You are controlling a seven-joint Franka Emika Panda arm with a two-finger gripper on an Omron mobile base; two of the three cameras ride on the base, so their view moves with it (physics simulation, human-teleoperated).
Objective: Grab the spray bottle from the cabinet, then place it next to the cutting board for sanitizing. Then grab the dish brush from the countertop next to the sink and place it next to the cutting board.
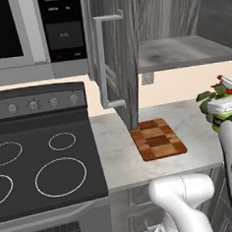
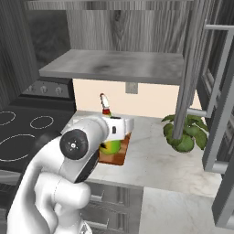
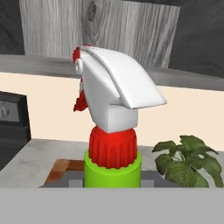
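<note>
Holding the spray bottle [image 3: 113, 144] upright above the countertop [image 2: 155, 160], the gripper [image 2: 114, 137] is clamped on it, at 3 o'clock of the cutting board [image 1: 157, 139] in the left base view.

Cutting board [image 1: 158, 140] flat on the countertop [image 1: 116, 152] right of the stovetop [image 1: 40, 163], below the open cabinet [image 1: 182, 51]; potted plant [image 2: 185, 131] further right; spray bottle [image 3: 111, 131] upright to the right of the board.
</note>
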